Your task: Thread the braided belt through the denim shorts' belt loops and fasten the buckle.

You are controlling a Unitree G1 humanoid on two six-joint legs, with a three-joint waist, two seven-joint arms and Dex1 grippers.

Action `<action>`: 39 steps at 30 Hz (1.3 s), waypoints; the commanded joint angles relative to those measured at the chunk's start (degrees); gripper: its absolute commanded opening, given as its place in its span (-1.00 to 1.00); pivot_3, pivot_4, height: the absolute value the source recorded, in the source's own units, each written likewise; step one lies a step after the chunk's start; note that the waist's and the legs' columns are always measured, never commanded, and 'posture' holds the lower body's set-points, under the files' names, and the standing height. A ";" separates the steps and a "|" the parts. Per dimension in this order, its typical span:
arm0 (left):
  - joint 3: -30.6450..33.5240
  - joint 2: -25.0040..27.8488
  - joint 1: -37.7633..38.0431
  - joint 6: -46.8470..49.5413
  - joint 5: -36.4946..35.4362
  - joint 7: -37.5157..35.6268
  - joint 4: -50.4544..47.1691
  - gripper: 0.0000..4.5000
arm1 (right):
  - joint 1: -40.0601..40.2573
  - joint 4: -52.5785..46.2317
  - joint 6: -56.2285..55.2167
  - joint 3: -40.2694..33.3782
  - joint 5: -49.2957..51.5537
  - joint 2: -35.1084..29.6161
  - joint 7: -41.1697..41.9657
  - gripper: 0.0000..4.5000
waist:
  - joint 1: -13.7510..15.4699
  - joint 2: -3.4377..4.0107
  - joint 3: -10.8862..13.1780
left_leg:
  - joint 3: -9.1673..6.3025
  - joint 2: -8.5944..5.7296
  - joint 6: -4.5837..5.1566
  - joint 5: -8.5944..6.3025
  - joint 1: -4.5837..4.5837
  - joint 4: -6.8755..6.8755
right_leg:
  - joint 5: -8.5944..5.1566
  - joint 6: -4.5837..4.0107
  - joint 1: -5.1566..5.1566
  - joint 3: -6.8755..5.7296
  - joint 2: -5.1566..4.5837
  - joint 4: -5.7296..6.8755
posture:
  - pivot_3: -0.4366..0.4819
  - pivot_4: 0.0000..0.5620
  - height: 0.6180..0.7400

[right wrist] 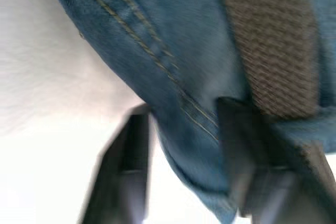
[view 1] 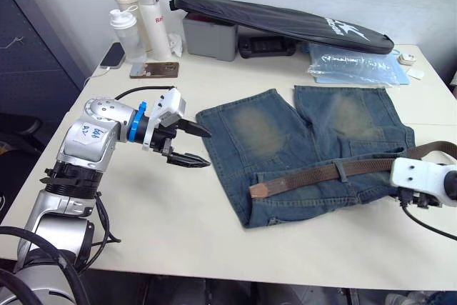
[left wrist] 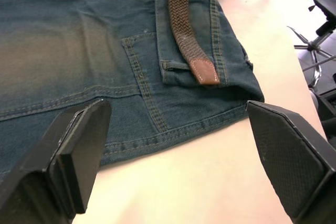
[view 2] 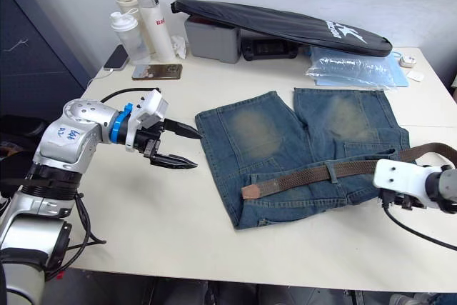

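The denim shorts (view 1: 307,151) are laid flat, the braided belt (view 1: 314,175) lying along the waistband. The left gripper (view 1: 194,146) is held wide open beside them. The right gripper (right wrist: 184,145) is spread over the waistband edge.

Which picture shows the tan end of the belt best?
The left wrist view: the braided belt's tan tip lies close and unobstructed on the denim shorts. The head views show it small and far. The right wrist view shows another stretch of the belt, not the tip.

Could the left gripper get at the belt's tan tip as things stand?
Probably yes: the left gripper is open, beside the denim shorts, facing the tan tip of the braided belt, which lies exposed on the waistband with nothing between.
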 commanded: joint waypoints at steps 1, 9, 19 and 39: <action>0.51 -0.67 -2.13 -0.36 -1.83 -1.65 -1.25 1.00 | -0.23 -9.78 13.84 -15.01 8.61 0.10 7.35 0.79 | 0.01 0.04 0.03 | 0.00 0.00 -0.01 0.00 0.01 -0.01 | 0.00 0.00 0.00 -0.01 0.01 -0.01 | -0.05 -0.47 1.00; -1.23 -3.28 -3.25 -0.67 -2.35 -4.35 -2.13 1.00 | -6.19 -31.41 48.35 -34.47 30.94 9.94 6.52 0.99 | 0.04 -0.09 -0.07 | -0.10 0.05 -0.10 0.03 0.03 -0.09 | 0.00 0.00 0.06 -0.05 0.06 0.03 | -0.05 -0.47 1.00; -3.25 -5.71 -2.62 -0.03 -1.82 -2.81 -4.08 1.00 | -3.65 -50.19 76.31 -45.72 63.82 47.48 -17.79 0.99 | 0.13 -0.04 -0.28 | -0.34 0.00 -0.14 0.04 -0.14 -0.18 | 0.00 -0.01 -0.03 -0.15 0.04 0.09 | -0.05 -0.47 1.00; -2.52 -1.76 0.61 3.08 -0.68 2.11 -9.04 1.00 | 5.24 -28.60 40.17 -11.88 101.89 59.06 -79.62 0.99 | -2.81 -0.04 -0.30 | -0.32 -0.04 0.06 0.04 -0.02 -0.52 | -0.04 -0.06 -0.14 -0.05 0.02 -0.03 | -0.05 -0.47 1.00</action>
